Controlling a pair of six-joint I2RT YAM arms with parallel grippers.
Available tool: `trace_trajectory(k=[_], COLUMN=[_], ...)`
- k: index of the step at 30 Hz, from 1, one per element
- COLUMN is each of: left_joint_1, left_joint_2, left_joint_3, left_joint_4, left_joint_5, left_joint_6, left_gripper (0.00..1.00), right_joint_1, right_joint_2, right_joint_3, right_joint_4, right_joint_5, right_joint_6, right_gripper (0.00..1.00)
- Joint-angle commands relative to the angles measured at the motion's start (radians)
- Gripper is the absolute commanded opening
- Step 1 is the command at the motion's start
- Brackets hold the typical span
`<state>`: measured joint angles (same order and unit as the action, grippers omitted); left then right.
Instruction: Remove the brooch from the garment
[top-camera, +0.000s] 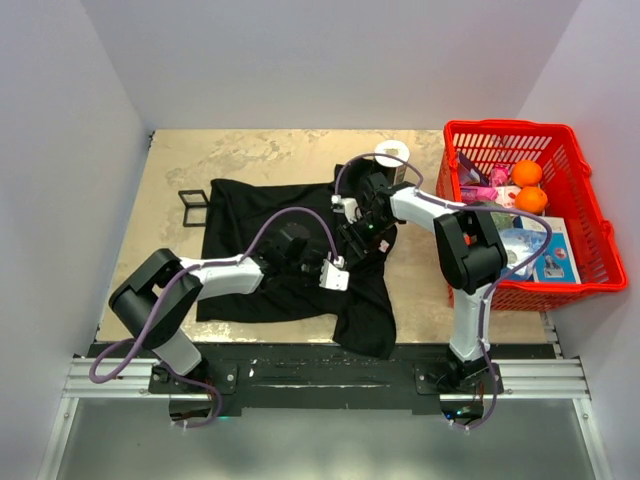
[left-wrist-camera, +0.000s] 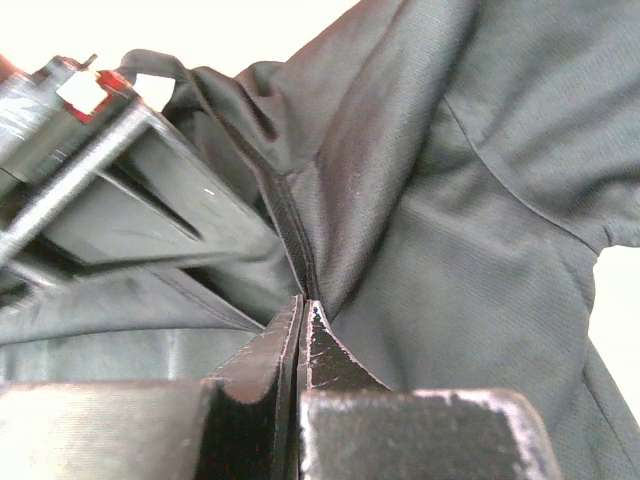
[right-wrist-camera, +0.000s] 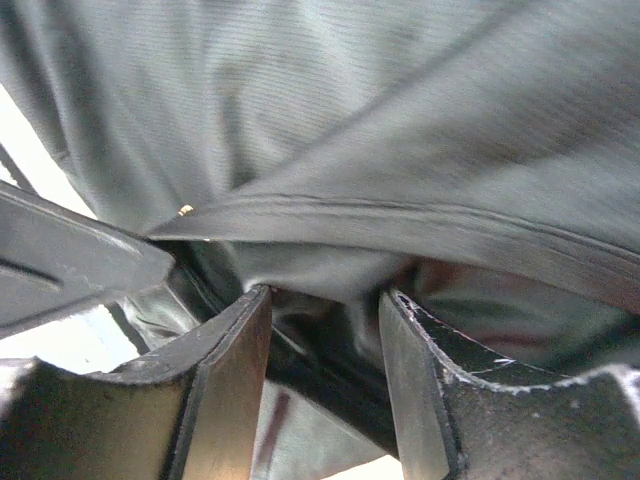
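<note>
Bright, even light; blurred wrist close-ups

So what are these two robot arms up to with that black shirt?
The left gripper is shut on a fold of the black T-shirt, pinching the cloth. The right gripper sits close against the bunched fabric with its jaws apart, gripping nothing. A tiny golden brooch shows on the cloth just beside those jaws, not yet taken off.

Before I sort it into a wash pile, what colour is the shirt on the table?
The shirt is plain black; the top view shows it best.
</note>
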<state>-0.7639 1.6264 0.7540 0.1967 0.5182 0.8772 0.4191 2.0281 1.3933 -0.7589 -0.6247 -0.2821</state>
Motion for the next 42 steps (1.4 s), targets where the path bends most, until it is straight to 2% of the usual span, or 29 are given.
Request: trace_trajectory(k=[1,2,6,8,15,20,27,29,30,32,33,38,42], left_joint_1=[0.008,0.008,0.009,0.011,0.020,0.029,0.031,0.031,0.032,0.037,0.041,0.069,0.150], left_joint_2=[-0.045,-0.046,-0.056,-0.068,-0.072,-0.076,-0.024,-0.010,-0.008,-0.016,-0.032,-0.117,-0.207], left_joint_3=[0.002,0.002,-0.007,-0.034,-0.081,-0.085,-0.050,-0.027,-0.025,-0.027,-0.027,-0.033,-0.009], left_joint_4=[0.070,0.070,0.046,0.046,0.053,0.063,0.047,0.049,0.055,0.058,0.053,0.003,-0.040], left_joint_5=[-0.006,-0.007,-0.023,-0.026,-0.032,-0.015,-0.012,-0.021,-0.030,-0.035,-0.038,-0.058,-0.089], left_joint_6=[-0.046,-0.055,-0.064,-0.066,-0.049,-0.044,-0.052,-0.061,-0.060,-0.070,-0.075,-0.139,-0.272], left_gripper=[0.00,0.00,0.00,0.00,0.00,0.00,0.00,0.00,0.00,0.01,0.03,0.28,0.34], right_joint_1=[0.020,0.024,0.026,0.026,0.024,0.023,0.024,0.024,0.021,0.011,0.006,-0.008,-0.006], right_joint_2=[0.001,0.004,0.024,0.014,-0.104,-0.206,-0.149,-0.129,-0.121,-0.132,-0.161,-0.253,-0.282], right_joint_3=[0.021,0.021,0.026,0.018,0.015,-0.017,-0.021,0.004,0.027,0.038,0.036,0.033,0.055], right_joint_4=[-0.003,0.001,0.020,0.027,0.006,-0.014,0.007,0.006,-0.003,-0.013,-0.011,-0.008,0.042], right_joint_5=[-0.078,-0.082,0.028,0.112,0.252,0.299,0.310,0.342,0.352,0.362,0.355,0.264,0.183], right_joint_6=[0.003,0.007,0.055,0.063,0.063,0.035,0.027,0.011,0.001,-0.032,-0.048,-0.181,-0.229], right_gripper=[0.48,0.33,0.00,0.00,0.00,0.00,0.00,0.09,0.19,0.29,0.35,0.38,0.36])
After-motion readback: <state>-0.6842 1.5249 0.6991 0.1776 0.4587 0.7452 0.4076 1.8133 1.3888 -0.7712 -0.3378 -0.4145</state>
